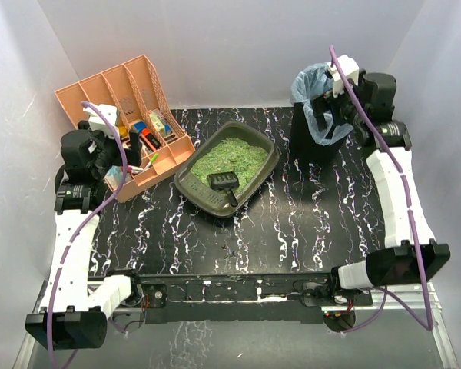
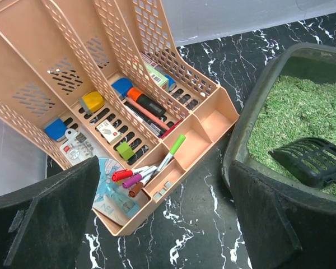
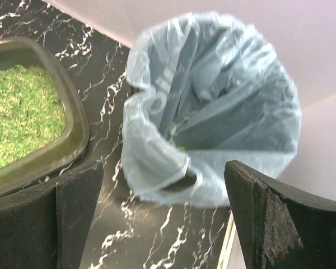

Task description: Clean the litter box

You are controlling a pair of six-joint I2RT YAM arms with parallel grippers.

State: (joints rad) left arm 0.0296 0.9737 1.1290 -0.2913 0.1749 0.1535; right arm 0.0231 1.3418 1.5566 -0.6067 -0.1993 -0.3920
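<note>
Plainly, the left gripper hung spread and empty, the litter box just right of its fingers. The right gripper, also spread, hovered above the bin, probably where scooped waste belongs.

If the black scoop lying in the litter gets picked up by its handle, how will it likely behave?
The scoop looks like rigid moulded plastic, so it is probably stiff and light. Its slots should let loose litter sift through. It lies flat, so it is unlikely to roll.
</note>
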